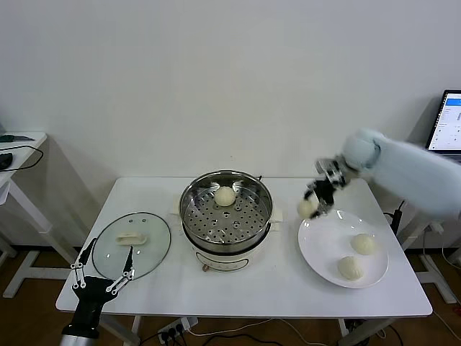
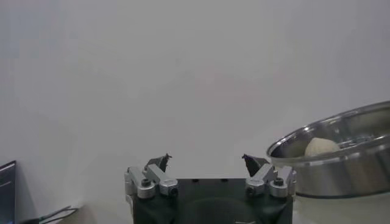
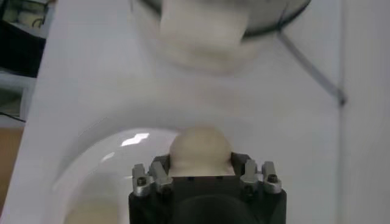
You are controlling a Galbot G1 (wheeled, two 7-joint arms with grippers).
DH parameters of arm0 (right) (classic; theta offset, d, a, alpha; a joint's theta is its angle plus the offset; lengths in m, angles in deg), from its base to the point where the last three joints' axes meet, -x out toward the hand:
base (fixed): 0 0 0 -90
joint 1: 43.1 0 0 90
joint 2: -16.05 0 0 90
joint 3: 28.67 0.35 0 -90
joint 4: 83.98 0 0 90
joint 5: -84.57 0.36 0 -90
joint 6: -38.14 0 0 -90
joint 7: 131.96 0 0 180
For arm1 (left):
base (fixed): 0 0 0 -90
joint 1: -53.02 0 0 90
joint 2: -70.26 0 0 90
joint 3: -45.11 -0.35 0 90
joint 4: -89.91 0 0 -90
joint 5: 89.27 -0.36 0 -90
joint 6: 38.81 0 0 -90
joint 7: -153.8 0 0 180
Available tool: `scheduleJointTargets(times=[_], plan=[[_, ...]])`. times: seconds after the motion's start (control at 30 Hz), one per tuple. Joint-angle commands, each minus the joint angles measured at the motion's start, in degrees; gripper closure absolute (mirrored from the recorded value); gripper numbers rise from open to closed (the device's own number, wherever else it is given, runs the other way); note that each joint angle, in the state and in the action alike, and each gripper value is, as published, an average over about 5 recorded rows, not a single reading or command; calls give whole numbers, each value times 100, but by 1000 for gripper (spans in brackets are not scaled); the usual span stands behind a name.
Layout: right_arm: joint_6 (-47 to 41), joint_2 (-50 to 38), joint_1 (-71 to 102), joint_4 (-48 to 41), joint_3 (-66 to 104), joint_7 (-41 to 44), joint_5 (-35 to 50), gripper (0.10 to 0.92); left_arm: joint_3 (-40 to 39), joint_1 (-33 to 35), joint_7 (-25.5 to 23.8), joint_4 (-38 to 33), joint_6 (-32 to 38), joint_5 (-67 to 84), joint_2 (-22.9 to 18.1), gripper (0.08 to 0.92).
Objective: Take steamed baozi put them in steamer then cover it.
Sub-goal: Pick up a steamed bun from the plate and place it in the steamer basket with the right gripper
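The steel steamer (image 1: 194, 205) stands mid-table on its cream base, with one baozi (image 1: 225, 195) on its perforated tray. My right gripper (image 1: 311, 207) is shut on a second baozi (image 3: 200, 149) and holds it above the table between the steamer and the white plate (image 1: 324, 245). Two more baozi (image 1: 363, 244) (image 1: 351, 268) lie on the plate. The glass cover (image 1: 155, 249) with its white handle (image 1: 132, 238) lies flat at the table's left. My left gripper (image 1: 101, 277) is open and empty at the table's front left edge, next to the cover. In the left wrist view the steamer (image 2: 347, 164) and its baozi (image 2: 321, 147) show.
A laptop (image 1: 448, 122) stands at the far right beyond the table. A side table (image 1: 18, 148) with cables is at the far left. A power strip (image 1: 176, 328) lies on the floor under the table's front edge.
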Motion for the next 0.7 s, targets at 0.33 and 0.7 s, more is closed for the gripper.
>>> scheduleJointTargets(times=[0.33, 0.7], plan=[[-623, 2733, -1513, 106, -1493, -106, 1566, 347, -107, -20, 19, 47, 118, -135, 80, 177], [-870, 3534, -779, -371, -1834, -825, 1714, 347, -103, -33, 42, 28, 114, -130, 71, 177]])
